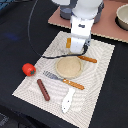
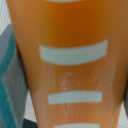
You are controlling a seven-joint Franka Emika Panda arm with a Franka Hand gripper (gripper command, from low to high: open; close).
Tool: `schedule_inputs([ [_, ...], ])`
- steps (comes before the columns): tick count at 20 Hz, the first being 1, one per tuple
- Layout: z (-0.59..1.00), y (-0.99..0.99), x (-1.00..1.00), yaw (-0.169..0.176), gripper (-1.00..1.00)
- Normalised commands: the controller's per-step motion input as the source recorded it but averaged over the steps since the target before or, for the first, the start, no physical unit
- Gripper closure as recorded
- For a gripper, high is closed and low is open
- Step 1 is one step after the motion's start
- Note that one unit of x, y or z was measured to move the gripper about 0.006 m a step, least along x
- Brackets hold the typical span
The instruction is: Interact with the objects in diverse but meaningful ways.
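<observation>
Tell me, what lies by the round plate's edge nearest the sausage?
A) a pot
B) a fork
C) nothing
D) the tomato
B: the orange-handled fork lies just beside the plate, while the tomato sits off the mat and the sausage lies apart on it.

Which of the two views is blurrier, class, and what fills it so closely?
Wrist view: soft and out of focus, filled almost edge to edge by the orange bread loaf with pale stripes. Exterior view: sharper though low in resolution; the arm casts a soft shadow on the placemat beside the tan plate.
</observation>
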Motion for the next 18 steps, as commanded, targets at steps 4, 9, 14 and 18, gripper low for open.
schedule_inputs([
  [4,-0.14,0.54,-0.74,0.053,1.00],
  [9,0.00,0.54,-0.70,0.046,-1.00],
  [14,0.22,0.22,-0.36,0.013,-1.00],
  [18,0.21,0.07,-0.17,0.000,-1.00],
])
